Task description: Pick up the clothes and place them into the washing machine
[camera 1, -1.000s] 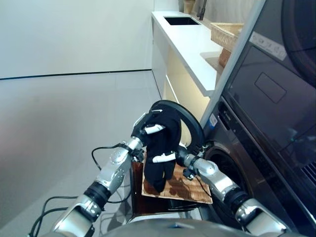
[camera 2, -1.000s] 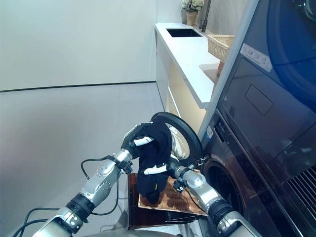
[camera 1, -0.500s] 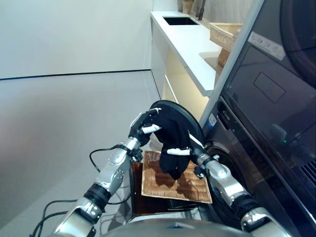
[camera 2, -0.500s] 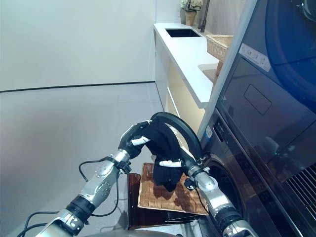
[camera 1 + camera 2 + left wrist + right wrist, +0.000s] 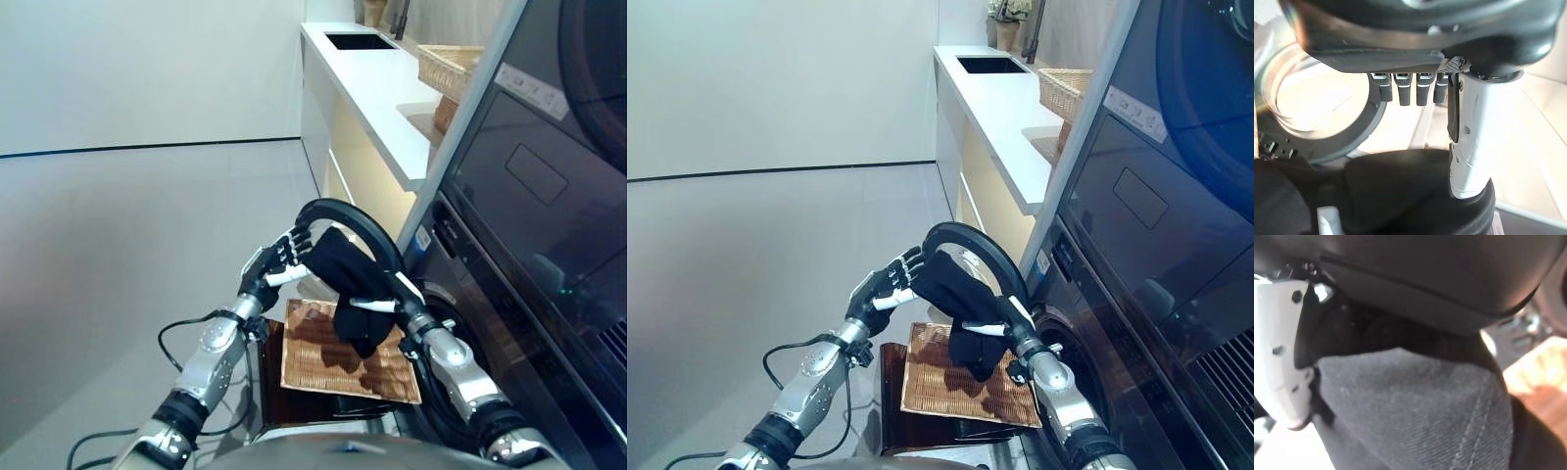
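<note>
A black garment (image 5: 349, 282) hangs in front of the washing machine's open round door (image 5: 370, 229). My right hand (image 5: 375, 305) is shut on it from below; only its white thumb shows, the fingers lie under the cloth. The right wrist view is filled with the dark cloth (image 5: 1415, 406) against the palm. My left hand (image 5: 275, 262) is open just left of the garment, its fingers straight and apart from the cloth (image 5: 1415, 191). The dark washing machine (image 5: 519, 323) stands to the right, its drum opening (image 5: 1065, 343) just beside my right wrist.
A woven basket stands on a dark low stand (image 5: 896, 416) below the hands. A white counter (image 5: 377, 88) with a sink (image 5: 359, 41) and a wicker basket (image 5: 447, 65) runs behind the door. Grey floor (image 5: 127, 245) spreads to the left.
My left hand has let go of the garment, straightened its fingers and drawn back left. My right hand has carried the garment right, closer to the drum opening.
</note>
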You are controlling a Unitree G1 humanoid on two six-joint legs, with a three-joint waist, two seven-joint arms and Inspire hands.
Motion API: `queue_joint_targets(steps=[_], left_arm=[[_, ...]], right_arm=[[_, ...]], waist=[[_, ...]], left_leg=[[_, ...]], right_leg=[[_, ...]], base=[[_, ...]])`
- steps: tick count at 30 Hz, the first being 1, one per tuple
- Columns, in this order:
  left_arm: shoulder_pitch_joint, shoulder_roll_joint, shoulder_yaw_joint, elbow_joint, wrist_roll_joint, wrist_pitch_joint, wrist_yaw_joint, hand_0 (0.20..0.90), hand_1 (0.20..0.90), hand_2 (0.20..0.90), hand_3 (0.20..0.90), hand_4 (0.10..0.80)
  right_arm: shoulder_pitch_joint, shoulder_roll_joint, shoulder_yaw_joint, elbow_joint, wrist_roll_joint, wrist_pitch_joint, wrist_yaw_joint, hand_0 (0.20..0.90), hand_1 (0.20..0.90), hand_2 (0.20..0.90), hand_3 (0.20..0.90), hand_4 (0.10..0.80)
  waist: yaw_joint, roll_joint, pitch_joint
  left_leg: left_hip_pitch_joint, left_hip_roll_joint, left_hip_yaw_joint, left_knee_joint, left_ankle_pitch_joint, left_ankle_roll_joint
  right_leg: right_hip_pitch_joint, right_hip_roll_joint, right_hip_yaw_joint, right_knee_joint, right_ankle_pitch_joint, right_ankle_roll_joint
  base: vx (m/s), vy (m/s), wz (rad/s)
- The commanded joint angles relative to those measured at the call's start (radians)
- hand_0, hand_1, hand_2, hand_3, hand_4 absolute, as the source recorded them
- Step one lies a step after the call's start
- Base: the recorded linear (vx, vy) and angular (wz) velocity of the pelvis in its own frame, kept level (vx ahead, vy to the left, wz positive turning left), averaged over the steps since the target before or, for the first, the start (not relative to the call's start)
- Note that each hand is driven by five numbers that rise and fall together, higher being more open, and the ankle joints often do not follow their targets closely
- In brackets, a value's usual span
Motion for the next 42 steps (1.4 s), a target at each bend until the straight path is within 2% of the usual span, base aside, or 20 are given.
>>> queue_joint_targets(steps=[1, 8, 18, 22, 24, 28, 32, 38, 42], left_arm=[[-0.081, 0.015, 0.058, 0.040, 0.014, -0.114, -0.024, 0.900, 0.900, 0.900, 0.900, 0.800], [0.018, 0.026, 0.107, 0.061, 0.022, -0.103, -0.040, 0.900, 0.900, 0.900, 0.900, 0.800], [0.060, 0.024, 0.135, 0.095, 0.031, -0.105, -0.035, 0.900, 0.900, 0.900, 0.900, 0.800], [0.106, 0.022, 0.182, 0.110, 0.030, -0.106, -0.033, 0.900, 0.900, 0.900, 0.900, 0.800], [0.154, 0.015, 0.236, 0.127, 0.029, -0.104, -0.024, 0.900, 0.900, 0.900, 0.900, 0.800], [0.180, 0.003, 0.294, 0.161, 0.028, -0.108, -0.004, 0.900, 0.900, 0.900, 0.900, 0.800], [0.212, -0.028, 0.355, 0.163, -0.020, -0.114, 0.024, 0.900, 0.900, 0.900, 0.900, 0.800], [0.235, -0.069, 0.376, 0.131, -0.073, -0.108, 0.063, 0.900, 0.900, 0.900, 0.900, 0.800], [0.228, -0.066, 0.357, 0.063, -0.094, -0.106, 0.104, 0.900, 0.900, 0.900, 0.900, 0.800]], right_arm=[[-0.044, -0.060, -0.126, -0.094, 0.031, -0.120, -0.059, 0.200, 0.200, 0.200, 0.200, 0.300], [-0.002, -0.035, -0.190, -0.097, 0.054, -0.131, -0.085, 0.200, 0.200, 0.200, 0.200, 0.300], [0.012, -0.008, -0.200, -0.089, 0.083, -0.137, -0.091, 0.200, 0.200, 0.200, 0.200, 0.300], [0.040, -0.006, -0.195, -0.091, 0.094, -0.127, -0.064, 0.200, 0.200, 0.200, 0.200, 0.300], [0.075, 0.009, -0.196, -0.081, 0.108, -0.115, -0.043, 0.200, 0.200, 0.200, 0.200, 0.300], [0.083, 0.031, -0.201, -0.037, 0.129, -0.106, -0.043, 0.200, 0.200, 0.200, 0.200, 0.300], [0.058, 0.067, -0.191, 0.051, 0.160, -0.099, -0.058, 0.200, 0.200, 0.200, 0.200, 0.300], [-0.007, 0.120, -0.180, 0.185, 0.234, -0.091, -0.112, 0.200, 0.200, 0.200, 0.200, 0.300], [-0.072, 0.125, -0.159, 0.176, 0.270, -0.101, -0.151, 0.200, 0.200, 0.200, 0.200, 0.300]], waist=[[0.039, -0.021, -0.056], [0.043, -0.021, -0.047], [0.045, -0.019, -0.039], [0.047, -0.019, -0.032], [0.049, -0.019, -0.025], [0.049, -0.017, -0.016], [0.053, -0.016, -0.007], [0.055, -0.010, 0.009], [0.052, 0.001, 0.090]], left_leg=[[-0.033, 0.029, -0.053, 0.014, 0.011, -0.054], [-0.037, 0.029, -0.050, 0.021, 0.009, -0.051], [-0.043, 0.028, -0.050, 0.025, 0.009, -0.051], [-0.049, 0.026, -0.048, 0.028, 0.009, -0.050], [-0.054, 0.024, -0.047, 0.029, 0.010, -0.050], [-0.063, 0.025, -0.045, 0.031, 0.012, -0.051], [-0.071, 0.023, -0.043, 0.030, 0.013, -0.050], [-0.081, 0.019, -0.042, 0.038, 0.006, -0.046], [-0.157, 0.008, -0.046, 0.117, -0.013, -0.032]], right_leg=[[-0.042, -0.014, -0.006, 0.067, 0.010, 0.023], [-0.046, -0.013, -0.005, 0.069, 0.009, 0.022], [-0.055, -0.014, -0.002, 0.070, 0.011, 0.021], [-0.062, -0.016, 0.003, 0.071, 0.015, 0.022], [-0.066, -0.017, 0.004, 0.070, 0.016, 0.021], [-0.075, -0.016, 0.004, 0.070, 0.017, 0.021], [-0.084, -0.017, 0.009, 0.069, 0.021, 0.020], [-0.095, -0.021, 0.008, 0.078, 0.018, 0.019], [-0.176, -0.023, 0.028, 0.159, 0.006, 0.012]], base=[[0.000, 0.000, 0.00], [0.000, 0.000, 0.00], [0.000, 0.000, 0.00], [0.000, 0.000, 0.00], [0.000, 0.000, 0.00], [-0.009, 0.002, 0.00], [-0.005, 0.003, -0.01], [-0.014, 0.007, -0.03], [-0.230, 0.021, -0.04]])
